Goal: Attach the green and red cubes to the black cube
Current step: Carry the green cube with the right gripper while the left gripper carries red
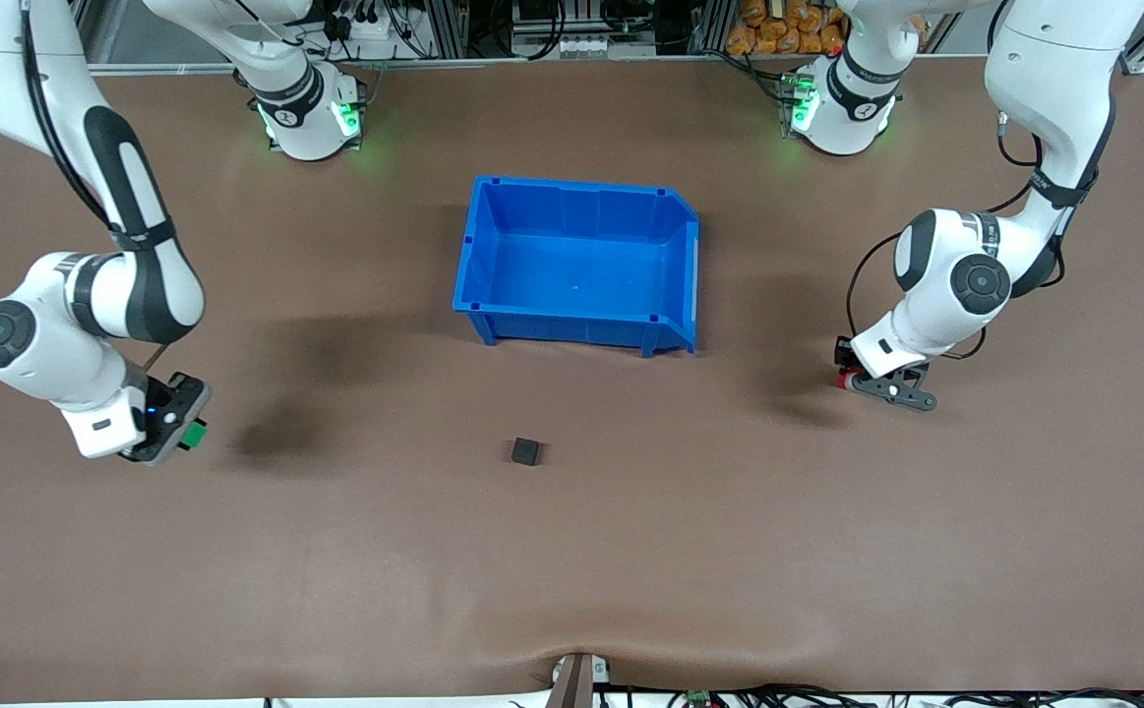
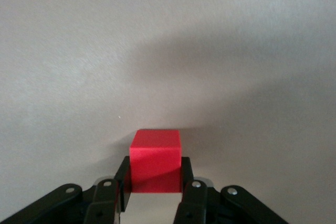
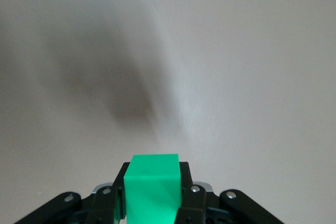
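Note:
The black cube (image 1: 525, 450) lies alone on the brown table, nearer to the front camera than the blue bin. At the left arm's end of the table, my left gripper (image 1: 844, 379) (image 2: 155, 170) hangs low and is shut on the red cube (image 1: 842, 381) (image 2: 155, 158). Its fingers press both sides of the cube. Toward the right arm's end, my right gripper (image 1: 188, 431) (image 3: 153, 184) is shut on the green cube (image 1: 197, 434) (image 3: 154, 187) and holds it above the table.
An empty blue bin (image 1: 572, 330) stands mid-table between the two arms, farther from the front camera than the black cube. Bare brown table surrounds the black cube on all sides. The robot bases stand along the table's edge farthest from the front camera.

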